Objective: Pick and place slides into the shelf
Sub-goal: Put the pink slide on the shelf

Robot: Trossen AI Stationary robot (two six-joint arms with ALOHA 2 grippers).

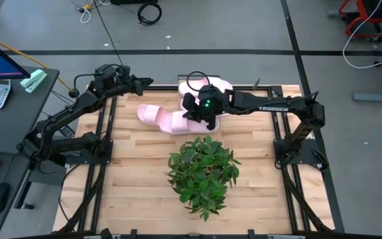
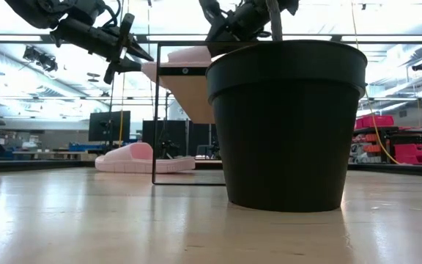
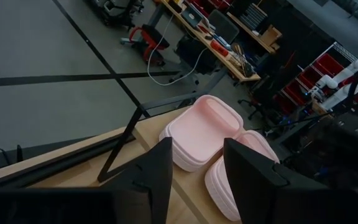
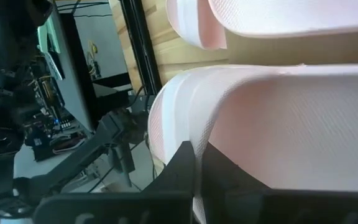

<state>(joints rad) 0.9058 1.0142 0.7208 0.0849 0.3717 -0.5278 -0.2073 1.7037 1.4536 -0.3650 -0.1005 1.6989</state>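
High view: two slides (image 1: pixel 219 91) on shelf (image 1: pixel 276 89), right pincer (image 1: pixel 199 114) gripping one.

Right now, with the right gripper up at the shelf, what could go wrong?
1. The right gripper is shut on a thin slide edge; judging by that shallow bite, it could slip out.
2. Two slides already sit on the shelf, so placing another may nudge them off.
3. The left gripper, open, hovers close by; the arms could clash.
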